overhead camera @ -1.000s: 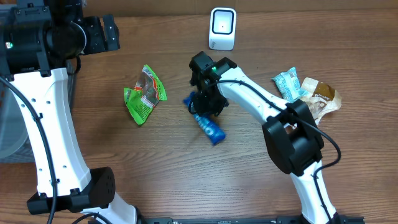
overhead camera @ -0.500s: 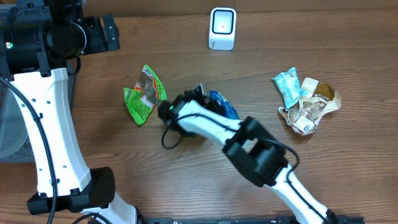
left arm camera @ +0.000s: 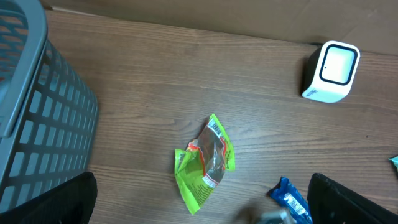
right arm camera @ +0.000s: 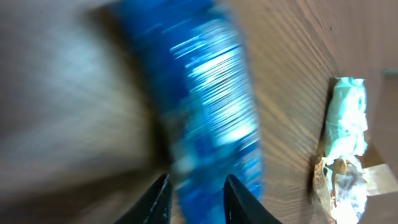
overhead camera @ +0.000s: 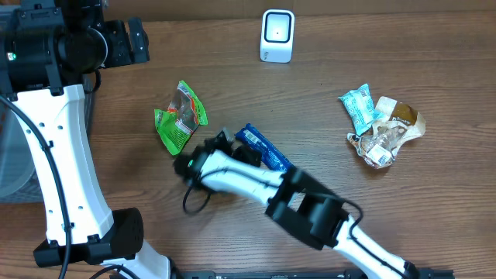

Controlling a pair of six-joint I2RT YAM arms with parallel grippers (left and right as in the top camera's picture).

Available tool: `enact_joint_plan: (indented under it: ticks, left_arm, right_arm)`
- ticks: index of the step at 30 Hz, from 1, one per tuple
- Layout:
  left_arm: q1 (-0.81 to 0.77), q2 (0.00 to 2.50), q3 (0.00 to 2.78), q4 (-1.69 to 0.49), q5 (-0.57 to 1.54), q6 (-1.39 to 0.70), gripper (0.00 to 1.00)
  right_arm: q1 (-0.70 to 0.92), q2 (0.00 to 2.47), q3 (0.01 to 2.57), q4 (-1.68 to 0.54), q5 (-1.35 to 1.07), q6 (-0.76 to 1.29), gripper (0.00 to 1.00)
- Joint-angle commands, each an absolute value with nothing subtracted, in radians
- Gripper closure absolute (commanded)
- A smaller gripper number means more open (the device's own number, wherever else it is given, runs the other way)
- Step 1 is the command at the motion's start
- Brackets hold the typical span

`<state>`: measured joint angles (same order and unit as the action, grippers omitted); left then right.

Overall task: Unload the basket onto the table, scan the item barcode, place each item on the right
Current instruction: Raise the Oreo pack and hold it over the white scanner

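Grey basket (left arm camera: pixel 37 124) at the surface's (overhead camera: pixel 325 101) left edge, contents hidden.
Left gripper (overhead camera: pixel 141 43) spread wide; right gripper (right arm camera: pixel 196 198) is just beside the blue packet (overhead camera: pixel 263 149).

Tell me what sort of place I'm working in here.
Probably a mock checkout station: a white scanner on the wooden table, scattered snack packets, and a grey basket nearby.

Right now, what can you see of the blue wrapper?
The blue wrapper is a long, glossy plastic packet with white print, lying diagonally on the wooden table, beside the green packet. Its middle is just beside the right gripper; the blurred wrist view shows it just beyond the fingertips.
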<state>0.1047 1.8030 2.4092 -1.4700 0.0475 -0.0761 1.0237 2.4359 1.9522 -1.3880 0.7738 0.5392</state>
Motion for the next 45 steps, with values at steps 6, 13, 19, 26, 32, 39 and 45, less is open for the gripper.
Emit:
enact_joint_plan:
  ticks: [6,13,19,26,32,39,45]
  left_arm:
    - [0.104,1.811,2.412,-1.469,0.044,-0.086,0.00]
    - [0.104,1.811,2.412,-1.469,0.044,-0.086,0.00]
    - [0.104,1.811,2.412,-1.469,0.044,-0.086,0.00]
    - [0.104,1.811,2.412,-1.469,0.044,-0.086,0.00]
    - [0.104,1.811,2.412,-1.469,0.044,-0.086,0.00]
    - [0.104,1.811,2.412,-1.469,0.044,-0.086,0.00]
    - [0.104,1.811,2.412,-1.469,0.044,-0.086,0.00]
  right_arm:
    - [0.641,2.096,2.006,-1.304,0.084,0.067,0.52]
    - [0.482,2.089,1.873,-1.334,-0.280,-0.102,0.51]
    - [0.481,2.089,1.682,-1.279,-0.298,-0.144,0.51]
    - [0.483,2.089,1.552,-1.160,-0.392,-0.191,0.41]
    - [0.485,2.089,1.429,-1.023,-0.315,-0.156,0.44]
    - [0.482,2.089,1.420,-0.979,-0.304,-0.154,0.93]
    - [0.482,2.046,1.504,-1.031,-0.268,-0.121,0.96]
